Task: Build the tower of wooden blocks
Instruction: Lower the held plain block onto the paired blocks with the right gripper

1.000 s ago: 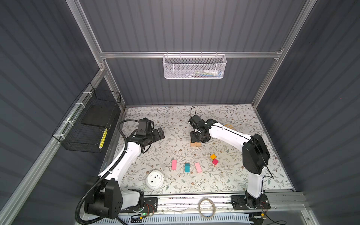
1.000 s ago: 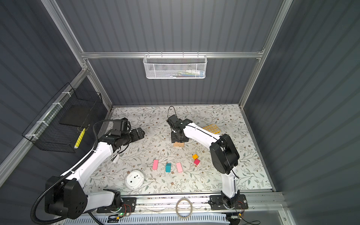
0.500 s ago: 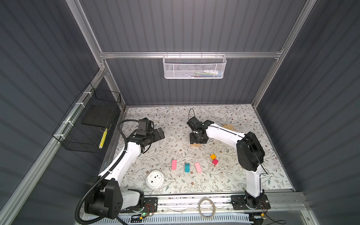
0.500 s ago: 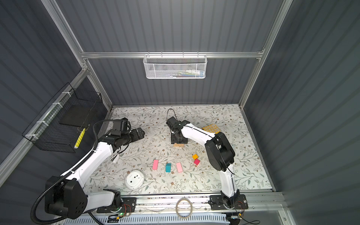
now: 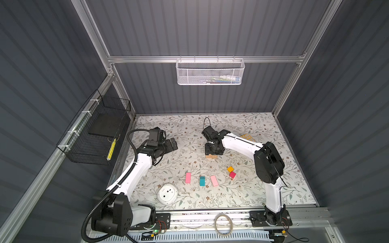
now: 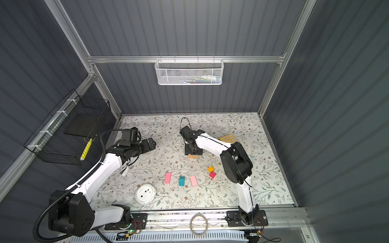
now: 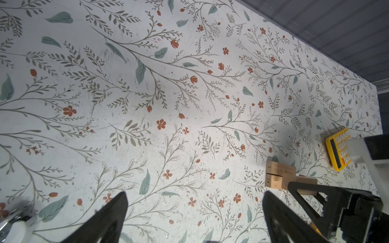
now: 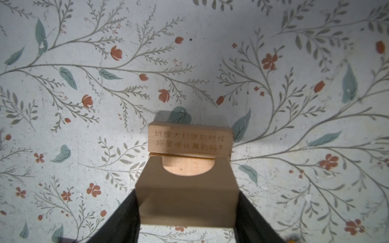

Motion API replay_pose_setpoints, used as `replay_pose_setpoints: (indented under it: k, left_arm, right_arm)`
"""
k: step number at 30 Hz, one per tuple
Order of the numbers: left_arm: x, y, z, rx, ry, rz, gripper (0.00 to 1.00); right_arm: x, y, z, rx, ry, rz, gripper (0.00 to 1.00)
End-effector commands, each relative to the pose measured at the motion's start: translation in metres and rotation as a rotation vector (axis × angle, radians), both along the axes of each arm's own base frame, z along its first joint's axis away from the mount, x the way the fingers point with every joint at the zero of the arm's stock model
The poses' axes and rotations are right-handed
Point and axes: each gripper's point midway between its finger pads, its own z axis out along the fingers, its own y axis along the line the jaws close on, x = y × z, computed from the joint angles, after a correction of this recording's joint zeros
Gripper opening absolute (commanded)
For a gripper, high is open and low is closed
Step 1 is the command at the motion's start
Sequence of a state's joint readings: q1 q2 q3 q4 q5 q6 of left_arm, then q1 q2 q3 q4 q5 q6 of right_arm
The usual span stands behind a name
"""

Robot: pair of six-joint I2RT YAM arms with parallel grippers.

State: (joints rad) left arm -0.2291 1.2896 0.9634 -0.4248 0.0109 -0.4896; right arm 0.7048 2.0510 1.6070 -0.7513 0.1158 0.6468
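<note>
My right gripper [image 5: 213, 150] [image 6: 193, 150] is shut on a tan notched wood block [image 8: 187, 193] [image 7: 305, 183], held by its sides just over two tan bars [image 5: 211, 156] [image 6: 193, 156] [image 7: 280, 172] that lie side by side. One bar shows engraved writing [image 8: 190, 140]. Whether the held block touches them I cannot tell. Nearer the front lie two pink slabs [image 5: 188, 177] [image 5: 214, 180], a teal block [image 5: 202, 181], an orange cube [image 5: 230, 169] and a red cube [image 5: 232, 174]. My left gripper [image 5: 171, 144] [image 7: 194, 210] hangs open and empty at the left.
A white round device [image 5: 167, 193] sits near the front left. A yellow calculator [image 5: 248, 137] [image 7: 339, 149] lies behind my right arm. A black wire basket [image 5: 99, 134] hangs on the left wall and a white mesh basket [image 5: 209, 72] on the back rail.
My right arm's elbow has swung a little to the left while its gripper stayed over the tan bars with the block in it. The left arm has not moved.
</note>
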Motion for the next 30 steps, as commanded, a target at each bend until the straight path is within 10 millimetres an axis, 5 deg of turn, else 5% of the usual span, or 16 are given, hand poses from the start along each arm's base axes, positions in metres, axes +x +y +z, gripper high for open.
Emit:
replay_pose_setpoints:
  k: [1,30]
  left_arm:
    - [-0.0033,0.0042,0.003,0.017,-0.004,-0.004,1.0]
    - [-0.0023,0.0053,0.0005,0.023,0.002,-0.004,1.0]
  right_arm:
    - [0.0061,0.0029,-0.0017,0.004,-0.002,-0.011,0.39]
    - [0.0064,0.0012,-0.0116,-0.01,0.016,-0.016,0.39]
